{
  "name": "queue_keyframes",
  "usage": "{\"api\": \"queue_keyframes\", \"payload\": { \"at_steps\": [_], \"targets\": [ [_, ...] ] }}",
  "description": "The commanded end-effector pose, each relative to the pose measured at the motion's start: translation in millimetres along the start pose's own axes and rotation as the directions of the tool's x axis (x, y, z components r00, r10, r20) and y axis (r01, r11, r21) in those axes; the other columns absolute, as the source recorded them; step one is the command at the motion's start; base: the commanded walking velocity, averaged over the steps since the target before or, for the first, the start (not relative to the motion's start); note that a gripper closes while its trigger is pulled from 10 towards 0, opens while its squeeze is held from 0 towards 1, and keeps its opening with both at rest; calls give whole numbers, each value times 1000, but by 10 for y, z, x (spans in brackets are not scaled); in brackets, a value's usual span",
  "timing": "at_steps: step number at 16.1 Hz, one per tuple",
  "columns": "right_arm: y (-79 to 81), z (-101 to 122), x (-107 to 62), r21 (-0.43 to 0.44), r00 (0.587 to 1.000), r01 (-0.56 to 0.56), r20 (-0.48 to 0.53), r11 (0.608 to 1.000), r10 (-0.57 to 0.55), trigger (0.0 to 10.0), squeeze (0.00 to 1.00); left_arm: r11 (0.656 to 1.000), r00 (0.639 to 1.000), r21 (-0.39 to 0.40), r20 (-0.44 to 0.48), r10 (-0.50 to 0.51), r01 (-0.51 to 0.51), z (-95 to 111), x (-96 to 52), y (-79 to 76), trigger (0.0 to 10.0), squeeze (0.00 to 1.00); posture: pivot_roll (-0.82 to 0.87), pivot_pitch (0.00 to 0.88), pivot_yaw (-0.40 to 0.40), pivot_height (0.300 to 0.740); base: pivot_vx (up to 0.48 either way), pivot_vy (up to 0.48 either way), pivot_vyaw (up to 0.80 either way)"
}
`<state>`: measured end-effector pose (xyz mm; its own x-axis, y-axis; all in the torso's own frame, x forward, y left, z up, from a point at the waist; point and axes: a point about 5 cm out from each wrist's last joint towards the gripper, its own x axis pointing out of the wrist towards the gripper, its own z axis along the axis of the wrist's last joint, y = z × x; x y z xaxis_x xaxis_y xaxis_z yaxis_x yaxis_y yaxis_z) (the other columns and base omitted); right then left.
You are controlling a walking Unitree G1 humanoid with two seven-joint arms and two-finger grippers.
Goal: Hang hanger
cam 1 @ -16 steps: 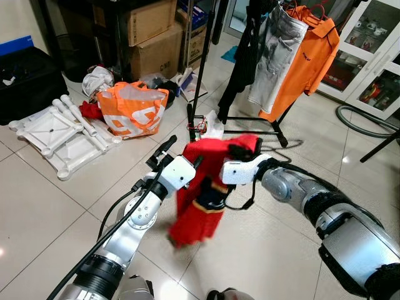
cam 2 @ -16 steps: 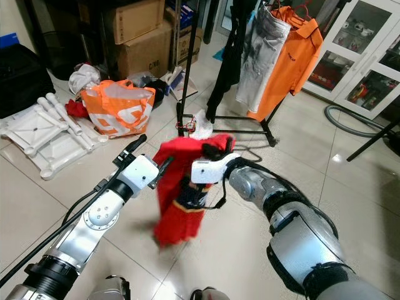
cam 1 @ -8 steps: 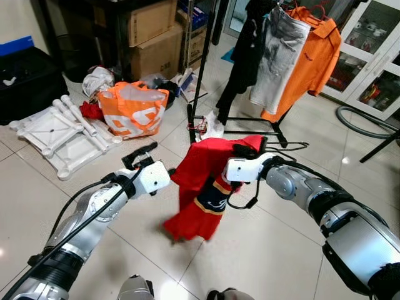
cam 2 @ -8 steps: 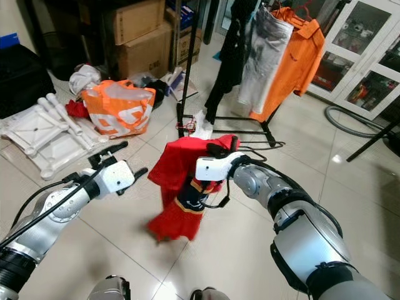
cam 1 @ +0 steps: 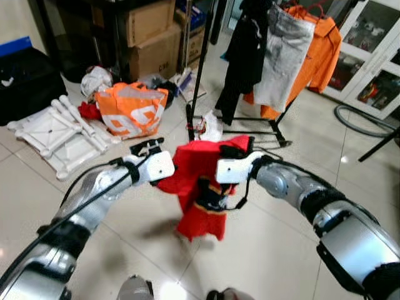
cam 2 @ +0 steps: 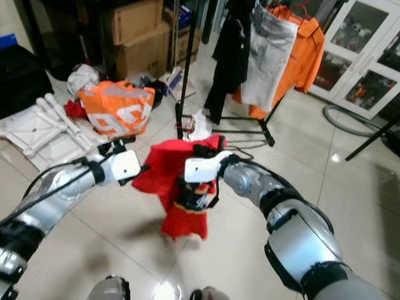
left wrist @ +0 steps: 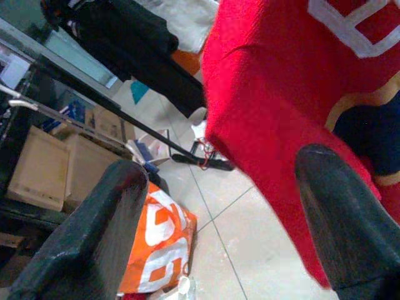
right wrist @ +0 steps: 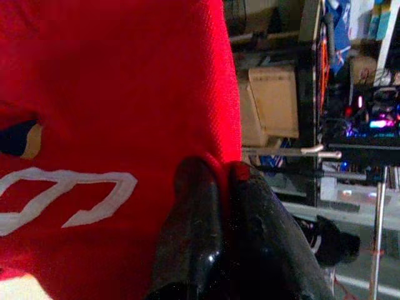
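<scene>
A red shirt (cam 1: 200,181) with a dark blue and yellow patch hangs in mid-air over the tiled floor. My right gripper (cam 1: 236,150) is shut on its top edge; in the right wrist view the two fingers (right wrist: 200,206) press together on the red cloth (right wrist: 112,94). My left gripper (cam 1: 149,145) is open at the shirt's left edge, and in the left wrist view the red hem (left wrist: 269,125) lies between its spread fingers (left wrist: 94,231). Behind stands the clothes rack (cam 1: 200,69) with black, grey and orange garments (cam 1: 284,56).
An orange bag (cam 1: 131,109) and white plastic parts (cam 1: 56,131) lie on the floor to the left. Cardboard boxes (cam 1: 150,37) stand behind them and a black case (cam 1: 25,75) at far left. A hose (cam 1: 362,122) and glass cabinets (cam 1: 375,50) are at the right.
My left gripper, drawn away to the left half a second ago, has come back to the shirt's left edge. The shirt now spreads further left. My right gripper keeps its hold.
</scene>
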<state>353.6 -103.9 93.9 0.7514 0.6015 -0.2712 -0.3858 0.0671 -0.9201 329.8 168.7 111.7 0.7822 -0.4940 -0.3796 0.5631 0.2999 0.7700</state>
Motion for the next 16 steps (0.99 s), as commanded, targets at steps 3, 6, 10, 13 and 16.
{"api": "queue_keyframes", "payload": {
  "at_steps": [3,6,10,13,16],
  "targets": [
    [-148,77,33,6,998,39,57,999,-39,0,0,997,998,27,-6,-66,66,23,147,-94,10000,0,90,68,-136,740,0,0,0],
    [-130,143,48,10,995,36,95,999,-36,0,0,993,996,85,-5,-85,85,72,232,-82,10000,0,81,64,-131,740,0,0,0],
    [-70,209,70,11,993,24,119,1000,-25,0,0,985,996,150,-5,-90,90,139,314,-91,10000,0,74,58,-125,740,0,0,0],
    [-30,260,83,10,990,15,140,1000,-17,0,0,975,997,208,-6,-80,80,185,364,-90,10000,0,70,57,-122,740,0,0,0],
    [9,274,79,26,989,8,146,1000,-12,0,0,967,995,235,-38,-93,100,143,383,-141,10000,0,64,64,-119,740,0,0,0]
  ]
}}
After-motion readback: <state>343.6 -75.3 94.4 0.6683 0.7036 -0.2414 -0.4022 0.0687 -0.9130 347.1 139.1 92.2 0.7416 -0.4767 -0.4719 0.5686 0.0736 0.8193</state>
